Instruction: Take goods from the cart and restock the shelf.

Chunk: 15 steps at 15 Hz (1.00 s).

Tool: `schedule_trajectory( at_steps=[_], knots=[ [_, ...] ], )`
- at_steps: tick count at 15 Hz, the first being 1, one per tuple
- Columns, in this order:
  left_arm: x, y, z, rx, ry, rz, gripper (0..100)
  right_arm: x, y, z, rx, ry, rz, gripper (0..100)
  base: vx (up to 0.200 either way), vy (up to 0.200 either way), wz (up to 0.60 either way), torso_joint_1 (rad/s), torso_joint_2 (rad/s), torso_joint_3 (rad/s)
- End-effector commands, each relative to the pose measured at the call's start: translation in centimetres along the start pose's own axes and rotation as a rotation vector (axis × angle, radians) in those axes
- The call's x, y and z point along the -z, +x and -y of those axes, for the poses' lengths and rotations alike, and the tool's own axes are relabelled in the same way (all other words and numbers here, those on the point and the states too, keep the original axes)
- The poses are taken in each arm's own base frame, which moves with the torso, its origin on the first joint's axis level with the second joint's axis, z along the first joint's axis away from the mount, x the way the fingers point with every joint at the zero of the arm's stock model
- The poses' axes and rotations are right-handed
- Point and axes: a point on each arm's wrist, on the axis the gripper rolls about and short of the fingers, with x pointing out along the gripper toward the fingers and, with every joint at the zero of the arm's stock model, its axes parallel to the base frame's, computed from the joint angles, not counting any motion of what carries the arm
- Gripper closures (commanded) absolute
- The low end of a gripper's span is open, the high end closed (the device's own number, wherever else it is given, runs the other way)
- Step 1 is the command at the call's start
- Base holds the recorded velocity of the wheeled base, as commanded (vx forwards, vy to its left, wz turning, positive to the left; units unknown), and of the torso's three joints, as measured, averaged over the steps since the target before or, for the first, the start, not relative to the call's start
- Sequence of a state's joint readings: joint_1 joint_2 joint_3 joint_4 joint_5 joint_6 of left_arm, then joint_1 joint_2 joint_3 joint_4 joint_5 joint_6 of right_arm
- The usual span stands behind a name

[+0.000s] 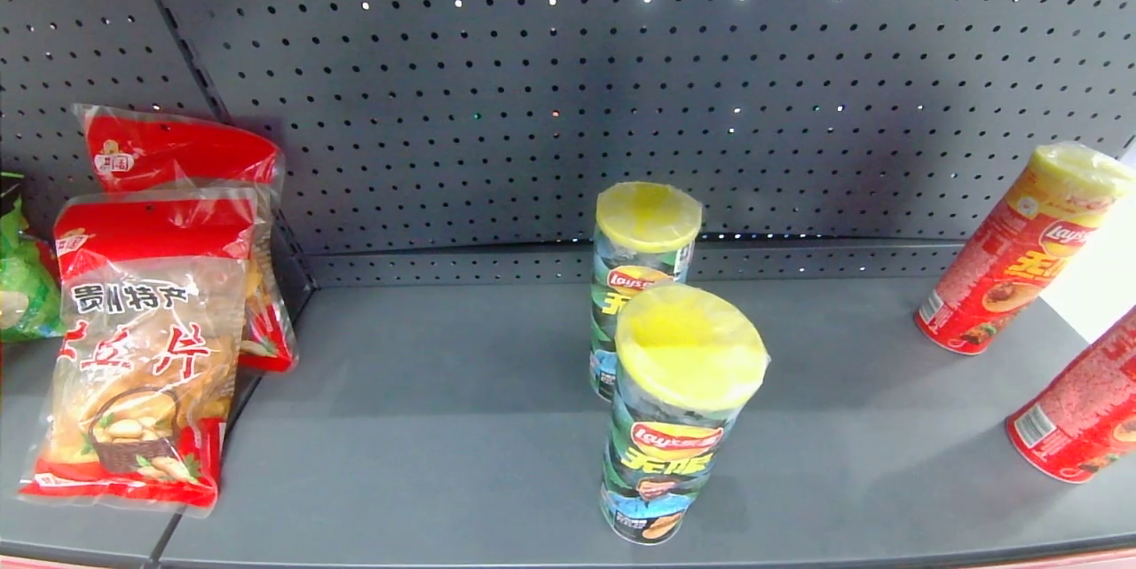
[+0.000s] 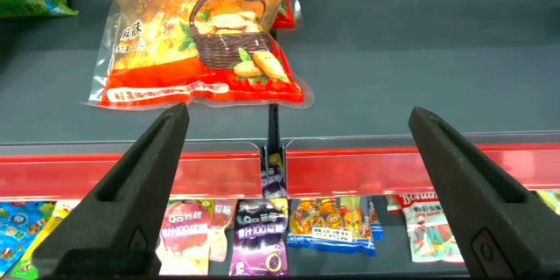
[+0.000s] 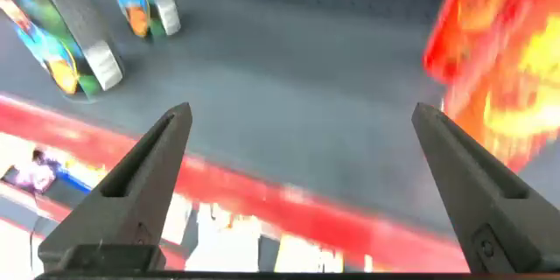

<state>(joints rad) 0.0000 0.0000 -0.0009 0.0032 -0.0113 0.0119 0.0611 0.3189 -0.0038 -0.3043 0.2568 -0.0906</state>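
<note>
Two green-and-blue chip cans with yellow lids stand one behind the other mid-shelf, the near can (image 1: 679, 414) in front of the far can (image 1: 641, 272). Two red chip cans stand at the right, one farther back (image 1: 1021, 249) and one cut by the picture's edge (image 1: 1078, 405). My left gripper (image 2: 302, 184) is open, hanging in front of the shelf's red front edge (image 2: 350, 162) below a clear bag of potato chips (image 2: 206, 39). My right gripper (image 3: 302, 175) is open too, in front of the shelf between the green cans (image 3: 74, 31) and a red can (image 3: 503, 70).
Red-and-clear snack bags (image 1: 146, 356) lean at the shelf's left, with a green bag (image 1: 22, 280) beyond them. A perforated grey back panel (image 1: 568, 107) closes the shelf. A lower shelf holds small candy packets (image 2: 262, 232). Bare shelf floor (image 1: 426, 409) lies between bags and cans.
</note>
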Motion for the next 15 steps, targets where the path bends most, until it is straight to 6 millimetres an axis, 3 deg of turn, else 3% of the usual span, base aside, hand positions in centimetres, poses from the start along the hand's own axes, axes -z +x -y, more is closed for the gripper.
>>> schedule_trajectory(
  at_steps=[1, 3, 15],
  knots=[
    [0.0, 0.0, 0.0, -0.001, 0.0, -0.001, 0, 0.8, -0.7, -0.2, 0.036, 0.005, -0.015, 0, 0.0, 0.0, 0.0, 0.0, 0.0, 0.0],
    [0.0, 0.0, 0.0, 0.001, 0.0, -0.001, 0, 2.5, -1.3, -0.5, 0.055, 0.065, -0.113, 0, 0.0, 0.0, 0.0, 0.0, 0.0, 0.0],
    [0.0, 0.0, 0.0, -0.001, 0.0, -0.002, 0, 2.7, -2.4, -0.5, 0.335, 0.059, -0.027, 0, 0.0, 0.0, 0.0, 0.0, 0.0, 0.0]
  ],
)
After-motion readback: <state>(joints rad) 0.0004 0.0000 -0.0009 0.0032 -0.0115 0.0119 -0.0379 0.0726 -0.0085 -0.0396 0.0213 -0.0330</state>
